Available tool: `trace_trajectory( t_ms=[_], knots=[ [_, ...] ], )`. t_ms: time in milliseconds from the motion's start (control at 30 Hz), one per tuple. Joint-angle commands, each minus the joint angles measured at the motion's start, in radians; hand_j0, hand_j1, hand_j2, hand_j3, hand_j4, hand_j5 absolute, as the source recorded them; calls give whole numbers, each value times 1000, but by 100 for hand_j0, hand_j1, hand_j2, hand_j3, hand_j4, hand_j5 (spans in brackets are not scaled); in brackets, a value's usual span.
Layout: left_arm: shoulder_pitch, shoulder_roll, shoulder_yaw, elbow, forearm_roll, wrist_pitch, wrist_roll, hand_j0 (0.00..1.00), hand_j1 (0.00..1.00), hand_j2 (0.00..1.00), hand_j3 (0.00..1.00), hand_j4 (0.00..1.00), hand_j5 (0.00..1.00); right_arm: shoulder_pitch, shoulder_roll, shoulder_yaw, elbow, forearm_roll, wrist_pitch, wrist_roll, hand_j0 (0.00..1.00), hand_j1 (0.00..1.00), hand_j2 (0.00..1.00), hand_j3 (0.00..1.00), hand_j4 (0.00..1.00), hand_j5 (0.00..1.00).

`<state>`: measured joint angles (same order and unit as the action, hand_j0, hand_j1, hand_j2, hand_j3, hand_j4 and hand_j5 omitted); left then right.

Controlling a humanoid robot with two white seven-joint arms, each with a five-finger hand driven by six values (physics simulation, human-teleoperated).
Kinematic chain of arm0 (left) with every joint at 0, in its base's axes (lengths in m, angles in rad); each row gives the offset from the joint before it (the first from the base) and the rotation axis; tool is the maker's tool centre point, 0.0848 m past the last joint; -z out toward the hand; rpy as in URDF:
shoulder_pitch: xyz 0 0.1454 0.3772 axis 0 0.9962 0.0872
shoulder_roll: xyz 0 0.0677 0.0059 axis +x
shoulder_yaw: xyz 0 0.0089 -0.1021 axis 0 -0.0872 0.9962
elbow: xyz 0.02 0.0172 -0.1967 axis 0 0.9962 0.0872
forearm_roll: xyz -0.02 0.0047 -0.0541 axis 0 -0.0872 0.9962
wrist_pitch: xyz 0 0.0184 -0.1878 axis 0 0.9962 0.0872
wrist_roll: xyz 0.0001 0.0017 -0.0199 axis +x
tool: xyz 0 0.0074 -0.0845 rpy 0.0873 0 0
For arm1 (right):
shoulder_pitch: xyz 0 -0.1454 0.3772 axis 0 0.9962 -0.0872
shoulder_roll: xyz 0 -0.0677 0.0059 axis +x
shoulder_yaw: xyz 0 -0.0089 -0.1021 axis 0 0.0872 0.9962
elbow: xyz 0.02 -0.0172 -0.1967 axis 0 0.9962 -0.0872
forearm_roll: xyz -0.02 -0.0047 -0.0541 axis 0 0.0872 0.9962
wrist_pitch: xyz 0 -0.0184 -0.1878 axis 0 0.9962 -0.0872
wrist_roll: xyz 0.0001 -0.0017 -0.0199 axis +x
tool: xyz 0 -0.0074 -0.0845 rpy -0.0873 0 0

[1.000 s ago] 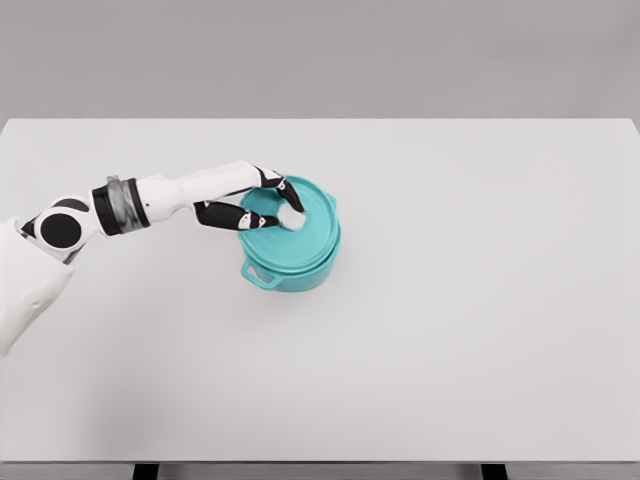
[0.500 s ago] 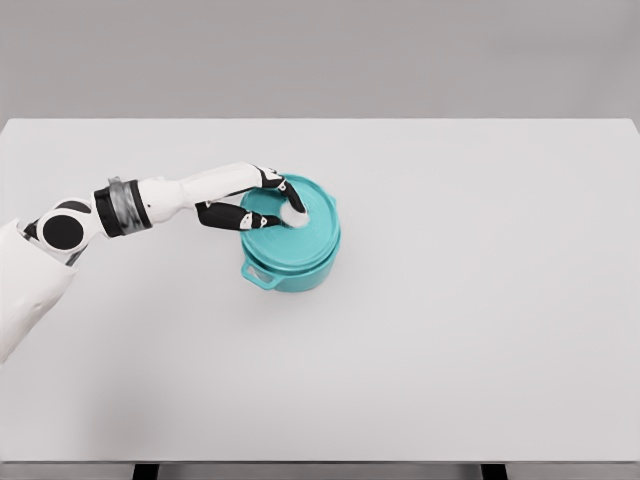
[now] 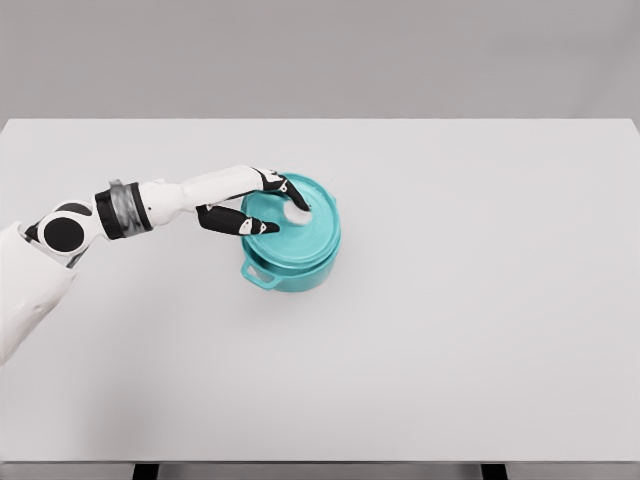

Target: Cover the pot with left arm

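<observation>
Round teal lid (image 3: 300,232) sitting slightly askew on teal two-handled pot (image 3: 290,262), left of centre on white desk (image 3: 480,300); left hand (image 3: 258,207) reaching in from left, fingers (image 3: 297,199) loosely curved around small white knob (image 3: 297,213), grip uncertain; withdrawal path leftward.

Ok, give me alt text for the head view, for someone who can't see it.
A white robot arm reaches in from the left, its left robot hand resting on the lid that sits on a teal pot. The fingers are around the lid's white knob. The pot stands on a white table.
</observation>
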<state>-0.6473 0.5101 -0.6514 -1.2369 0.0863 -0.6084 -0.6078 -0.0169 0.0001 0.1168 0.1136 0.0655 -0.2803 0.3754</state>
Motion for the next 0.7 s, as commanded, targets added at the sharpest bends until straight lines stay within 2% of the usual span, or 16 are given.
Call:
trace_trajectory(
  t_ms=[0,367,667],
  knots=[
    [0,1,-1,-1,3,-2,-3,66,66,66,66,66,66,0,0,0,0,0,0,0,100,100,100,100,100,100],
    [3,2,1,-1,3,-2,-3,70,70,70,70,70,70,0,0,0,0,0,0,0,100,100,100,100,100,100],
    [5,4,1,1,1,-2,-3,77,77,77,77,77,77,0,0,0,0,0,0,0,100,100,100,100,100,100]
  ],
)
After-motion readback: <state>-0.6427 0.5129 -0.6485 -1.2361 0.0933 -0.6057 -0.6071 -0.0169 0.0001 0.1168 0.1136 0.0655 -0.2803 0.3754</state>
